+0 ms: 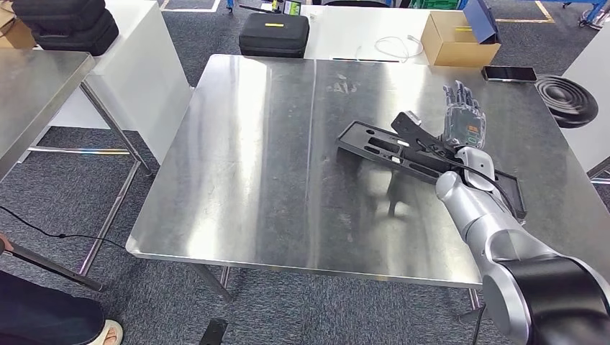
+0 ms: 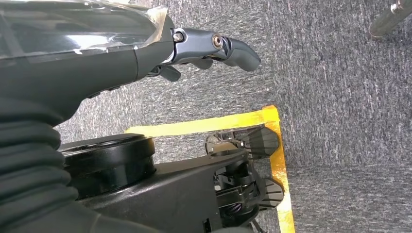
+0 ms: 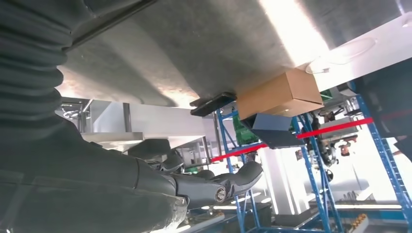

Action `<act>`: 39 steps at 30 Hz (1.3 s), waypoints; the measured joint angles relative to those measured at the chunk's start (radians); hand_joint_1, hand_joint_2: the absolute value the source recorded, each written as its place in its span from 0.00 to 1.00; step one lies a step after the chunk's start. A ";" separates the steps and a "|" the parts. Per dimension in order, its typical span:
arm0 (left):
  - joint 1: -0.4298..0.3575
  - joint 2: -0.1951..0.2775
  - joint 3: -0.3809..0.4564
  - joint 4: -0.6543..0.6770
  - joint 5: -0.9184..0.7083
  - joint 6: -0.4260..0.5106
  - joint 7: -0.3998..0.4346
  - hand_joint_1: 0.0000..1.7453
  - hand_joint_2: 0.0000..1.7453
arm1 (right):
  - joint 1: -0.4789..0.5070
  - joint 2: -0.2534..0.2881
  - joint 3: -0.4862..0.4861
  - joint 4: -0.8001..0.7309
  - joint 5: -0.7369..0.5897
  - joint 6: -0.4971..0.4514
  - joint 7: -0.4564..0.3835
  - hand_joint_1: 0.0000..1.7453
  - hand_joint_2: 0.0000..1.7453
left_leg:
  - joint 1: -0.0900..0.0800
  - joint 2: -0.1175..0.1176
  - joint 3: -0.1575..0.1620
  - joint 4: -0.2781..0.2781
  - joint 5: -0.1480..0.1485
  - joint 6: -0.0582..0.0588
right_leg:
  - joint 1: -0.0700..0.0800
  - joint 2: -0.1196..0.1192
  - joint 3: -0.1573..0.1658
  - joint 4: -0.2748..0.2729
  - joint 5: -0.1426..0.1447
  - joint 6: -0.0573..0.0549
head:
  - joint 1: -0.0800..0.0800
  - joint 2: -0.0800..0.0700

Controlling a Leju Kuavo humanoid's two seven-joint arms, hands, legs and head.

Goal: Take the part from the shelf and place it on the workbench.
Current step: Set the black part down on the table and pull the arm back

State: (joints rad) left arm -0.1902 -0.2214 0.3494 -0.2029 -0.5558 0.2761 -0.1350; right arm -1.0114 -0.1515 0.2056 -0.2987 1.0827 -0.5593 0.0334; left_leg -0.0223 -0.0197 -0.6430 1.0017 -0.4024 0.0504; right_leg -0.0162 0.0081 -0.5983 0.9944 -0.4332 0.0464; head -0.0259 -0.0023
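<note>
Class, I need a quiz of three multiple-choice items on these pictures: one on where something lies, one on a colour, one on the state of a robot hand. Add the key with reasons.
1. Where does the black part lie?
A. on the steel workbench
B. on the carpet
C. in the cardboard box

2. What colour is the tape on the floor?
A. red
B. yellow
C. white

3. How is the right robot hand?
A. gripping the part
B. fingers spread, holding nothing
C. closed in a fist

Key: 1 A, the part rests flat on the metal top. 2 B, the left wrist view shows yellow strips. 3 B, the fingers stretch out above the workbench beyond the part.
</note>
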 joint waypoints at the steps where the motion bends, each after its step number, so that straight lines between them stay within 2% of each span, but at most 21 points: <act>1: 0.000 -0.001 0.000 0.000 0.000 0.000 0.000 0.00 0.00 | -0.001 0.000 -0.002 0.000 0.004 0.008 -0.007 0.00 1.00 | 0.000 0.000 0.000 0.000 0.000 0.000 | 0.000 0.000 0.000 0.000 0.000 0.000 | 0.000 0.000; 5: 0.000 -0.002 0.000 0.000 -0.002 0.000 0.001 0.00 0.00 | -0.010 0.004 -0.003 -0.001 0.041 0.033 -0.037 0.00 1.00 | 0.000 0.000 0.000 0.000 0.000 0.000 | 0.000 0.000 0.000 0.000 0.000 0.000 | 0.000 0.000; 15: 0.000 -0.004 0.001 0.000 -0.003 0.000 0.006 0.00 0.00 | -0.030 0.017 -0.012 -0.007 0.051 -0.006 -0.062 0.00 1.00 | 0.000 0.000 0.000 0.000 0.000 0.000 | 0.000 0.000 0.000 0.000 0.000 0.000 | 0.000 0.000; 19: 0.000 -0.004 0.008 0.000 0.003 -0.005 -0.007 0.00 0.00 | -0.034 0.023 -0.038 -0.017 -0.007 -0.030 -0.133 0.00 1.00 | 0.000 0.000 0.000 0.000 0.000 0.000 | 0.000 0.000 0.000 0.000 0.000 0.000 | 0.000 0.000; 24: 0.005 -0.004 0.016 0.000 0.010 -0.022 -0.045 0.00 0.00 | -0.082 0.013 -0.122 -0.052 -0.113 -0.043 -0.228 0.00 1.00 | 0.000 -0.001 0.000 0.000 0.000 0.000 | 0.000 -0.001 0.000 0.000 0.000 0.000 | 0.000 0.000; 28: 0.021 0.000 0.027 0.000 0.019 -0.025 -0.058 0.00 0.00 | -0.143 -0.059 -0.197 -0.083 -0.158 -0.057 -0.235 0.00 1.00 | 0.000 -0.003 -0.001 0.001 0.000 0.001 | -0.001 -0.004 0.000 0.000 0.000 0.000 | 0.000 0.000; 32: 0.035 0.008 0.040 0.000 0.026 -0.027 -0.068 0.00 0.00 | -0.170 -0.178 -0.277 -0.098 -0.215 -0.063 -0.236 0.00 1.00 | -0.001 -0.004 -0.002 0.003 -0.002 0.004 | -0.001 -0.006 0.001 -0.001 -0.001 0.001 | 0.000 0.000; 36: 0.052 0.017 0.052 0.000 0.036 -0.021 -0.083 0.00 0.00 | -0.142 -0.313 -0.377 -0.098 -0.302 -0.072 -0.268 0.00 1.00 | -0.001 -0.009 -0.002 0.004 -0.004 0.008 | -0.001 -0.009 0.004 -0.002 -0.004 0.006 | 0.000 0.000; 39: 0.062 0.024 0.062 0.000 0.040 -0.017 -0.092 0.00 0.00 | -0.095 -0.394 -0.452 -0.098 -0.361 -0.078 -0.293 0.00 1.00 | -0.003 -0.007 0.000 0.005 -0.007 0.011 | -0.001 -0.008 0.005 -0.002 -0.005 0.007 | -0.001 0.000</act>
State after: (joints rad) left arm -0.1277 -0.1974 0.4115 -0.2028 -0.5157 0.2591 -0.2271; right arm -1.1064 -0.5455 -0.2464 -0.3965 0.7219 -0.6376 -0.2596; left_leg -0.0250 -0.0269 -0.6433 1.0065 -0.4092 0.0612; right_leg -0.0173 0.0002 -0.5935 0.9928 -0.4377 0.0537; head -0.0265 -0.0023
